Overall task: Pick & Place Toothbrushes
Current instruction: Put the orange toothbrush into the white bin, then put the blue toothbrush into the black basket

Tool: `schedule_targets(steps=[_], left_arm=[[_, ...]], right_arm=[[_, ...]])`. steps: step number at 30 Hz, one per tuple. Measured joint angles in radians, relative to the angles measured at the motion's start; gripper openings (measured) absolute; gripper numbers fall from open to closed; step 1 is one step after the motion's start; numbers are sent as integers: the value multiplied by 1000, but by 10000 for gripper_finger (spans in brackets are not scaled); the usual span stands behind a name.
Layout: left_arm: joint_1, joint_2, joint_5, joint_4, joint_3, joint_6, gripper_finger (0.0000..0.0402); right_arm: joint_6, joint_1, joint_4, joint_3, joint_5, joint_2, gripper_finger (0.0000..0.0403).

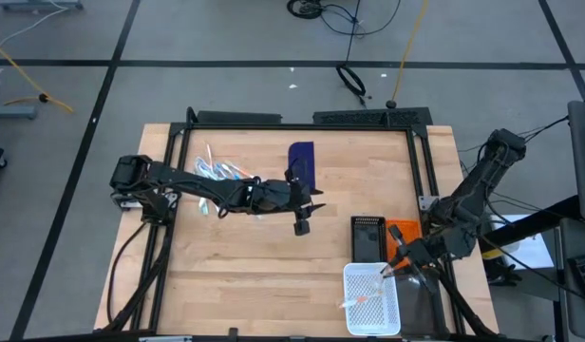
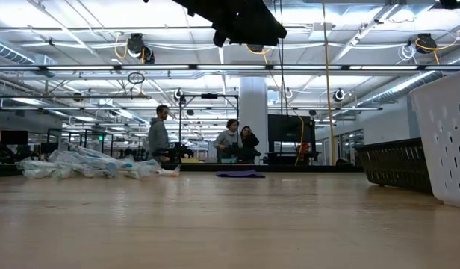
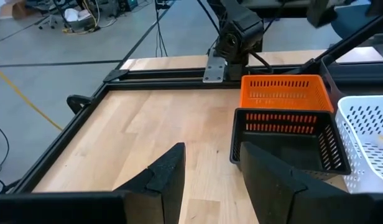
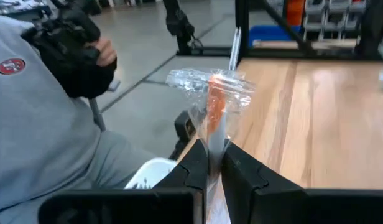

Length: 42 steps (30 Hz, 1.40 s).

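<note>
A pile of wrapped toothbrushes [image 1: 219, 173] lies on the wooden table at the far left and also shows in the low view [image 2: 88, 164]. My left gripper [image 1: 302, 220] hangs open above the table's middle, with nothing between its fingers [image 3: 211, 163]. At the near right, my right gripper [image 1: 389, 270] is shut on one toothbrush with orange on it, in a clear wrapper [image 4: 211, 99]. It is over the far edge of the white basket [image 1: 371, 299]. Inside that basket lies one toothbrush. My right gripper pinches one end of the wrapped toothbrush [image 4: 214, 142] between its two fingers. The toothbrush sticks out past the fingertips roughly in line with them, its crinkled wrapper spreading at the free end. It is lifted clear, above the white basket's rim [image 4: 155, 169].
A black basket [image 1: 368, 236] and an orange basket [image 1: 405, 232] stand just beyond the white one. A dark blue flat rectangle [image 1: 302, 161] lies at the far middle. A person in a grey top [image 4: 42, 118] stands close beside the table's near right. A black frame [image 1: 302, 121] rims the table.
</note>
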<state>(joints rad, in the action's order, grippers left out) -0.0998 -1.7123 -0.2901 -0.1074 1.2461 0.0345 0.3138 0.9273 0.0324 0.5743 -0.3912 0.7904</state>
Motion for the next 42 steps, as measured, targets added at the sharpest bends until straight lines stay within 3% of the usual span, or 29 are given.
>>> schedule_targets(steps=[19,23,42], left_arm=[[0,-1,0,0,0,-18,157],[0,-1,0,0,0,-14,157],[13,-1,-1,1,0,-13,157]], right_arm=[[149,7,-130,0,7,104,19],[145,6,-120,0,56,114,50],[91,-24,-81,0,54,156,185]])
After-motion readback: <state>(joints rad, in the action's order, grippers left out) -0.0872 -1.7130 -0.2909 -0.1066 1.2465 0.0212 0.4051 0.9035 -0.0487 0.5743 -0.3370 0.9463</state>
